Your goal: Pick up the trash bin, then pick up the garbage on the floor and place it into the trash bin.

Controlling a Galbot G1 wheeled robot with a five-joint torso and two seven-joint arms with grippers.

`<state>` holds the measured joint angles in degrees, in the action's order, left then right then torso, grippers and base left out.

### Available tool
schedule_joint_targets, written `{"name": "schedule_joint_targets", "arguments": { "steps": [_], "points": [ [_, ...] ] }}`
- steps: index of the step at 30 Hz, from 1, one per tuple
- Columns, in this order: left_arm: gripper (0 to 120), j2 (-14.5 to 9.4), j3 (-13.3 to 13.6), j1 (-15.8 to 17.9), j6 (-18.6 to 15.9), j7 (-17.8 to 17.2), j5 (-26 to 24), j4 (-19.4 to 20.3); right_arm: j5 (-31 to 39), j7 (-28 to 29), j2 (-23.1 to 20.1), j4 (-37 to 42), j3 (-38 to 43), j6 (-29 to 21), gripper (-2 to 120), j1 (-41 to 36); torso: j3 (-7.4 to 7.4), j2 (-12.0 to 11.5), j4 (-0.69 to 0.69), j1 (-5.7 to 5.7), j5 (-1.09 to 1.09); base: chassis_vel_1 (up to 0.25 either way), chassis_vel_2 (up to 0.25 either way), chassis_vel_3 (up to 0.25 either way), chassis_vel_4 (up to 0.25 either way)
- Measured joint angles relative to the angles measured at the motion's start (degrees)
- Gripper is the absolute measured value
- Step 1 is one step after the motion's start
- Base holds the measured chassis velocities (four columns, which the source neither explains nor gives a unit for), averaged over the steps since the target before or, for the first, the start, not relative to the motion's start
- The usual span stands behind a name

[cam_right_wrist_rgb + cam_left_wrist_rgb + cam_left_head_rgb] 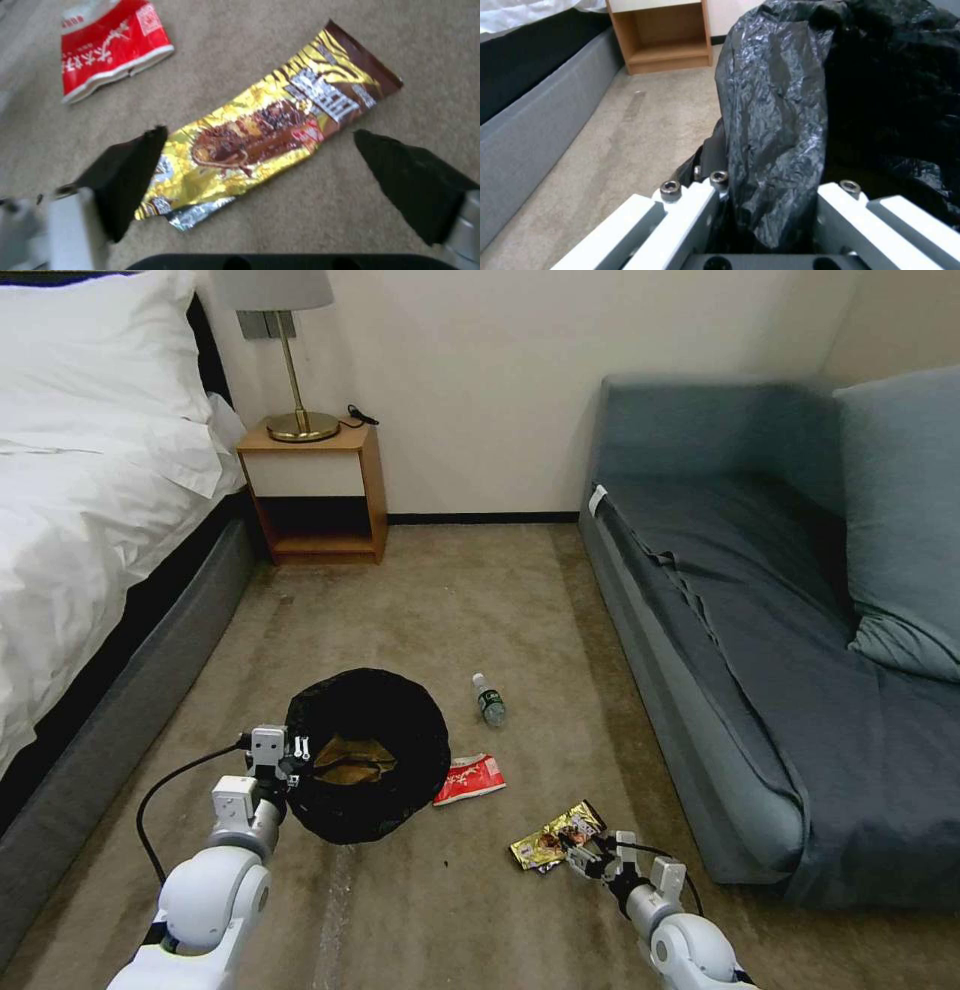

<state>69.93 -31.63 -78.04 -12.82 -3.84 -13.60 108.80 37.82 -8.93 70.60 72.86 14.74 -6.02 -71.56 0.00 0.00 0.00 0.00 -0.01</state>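
My left gripper (pixel 298 758) is shut on the rim of the trash bin (pixel 368 755), which shows its black bag and open mouth in the head view. The left wrist view has the glossy bag rim (pixel 775 142) pinched between the white fingers (pixel 690 210). A tan crumpled paper bag (pixel 350 762) lies inside the bin. On the carpet lie a red-and-white wrapper (pixel 470 778), a small clear bottle (pixel 489 700) and a gold-brown snack wrapper (pixel 555 837). My right gripper (pixel 585 855) hangs open just over the gold wrapper (pixel 270 127), its black pads (pixel 130 176) on either side of it. The red wrapper (pixel 110 48) lies beyond.
A bed (pixel 80 520) with a grey base runs along the left. A wooden nightstand (pixel 315 490) with a lamp stands against the far wall. A blue-grey sofa (pixel 760 620) fills the right side. Bare carpet (pixel 430 600) stretches between them.
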Motion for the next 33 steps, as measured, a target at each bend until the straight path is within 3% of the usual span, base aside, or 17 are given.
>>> {"name": "schedule_joint_targets", "arguments": {
  "steps": [33],
  "points": [
    [4, -0.03, -0.48, -1.19, 0.87, 0.06, 0.32, -1.12, -0.85, -1.94, 3.30, -11.69, -3.44, 1.54, 100, 7.37, 0.00, 0.00, 0.00, 0.00, -0.01, 0.000, 0.000, 0.000, 0.000]
  ]
}}
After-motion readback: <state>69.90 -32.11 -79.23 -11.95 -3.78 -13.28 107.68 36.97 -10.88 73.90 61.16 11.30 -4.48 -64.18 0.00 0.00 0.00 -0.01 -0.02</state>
